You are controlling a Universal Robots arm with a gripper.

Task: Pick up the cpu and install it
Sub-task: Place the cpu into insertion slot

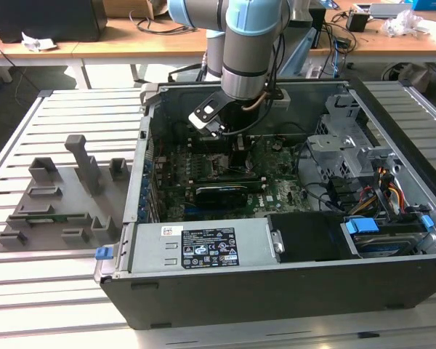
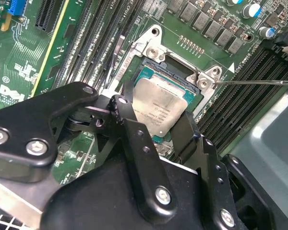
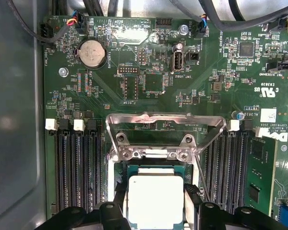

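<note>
The cpu [image 2: 161, 109] is a small square chip with a silvery top, lying flat in the motherboard's socket [image 2: 156, 48]. A thin green rim shows around it. My gripper [image 2: 158, 125] hangs straight over it inside the computer case [image 1: 276, 280]. Its black fingers [image 2: 129, 120] press against two opposite edges of the chip. In the first wrist view the cpu [image 3: 156, 196] sits between the same fingers [image 3: 121, 203], below the raised metal load frame [image 3: 165, 120]. In the exterior view the gripper [image 1: 236, 149] reaches down to the motherboard near the case's back wall.
Memory slots [image 3: 77, 167] flank the socket on both sides. A thin socket lever [image 2: 259, 82] sticks out sideways. A long black card [image 1: 225, 190], a power supply [image 1: 196, 247] and a drive cage [image 1: 341, 145] crowd the case. A grey fixture tray [image 1: 58, 196] lies at the exterior view's left.
</note>
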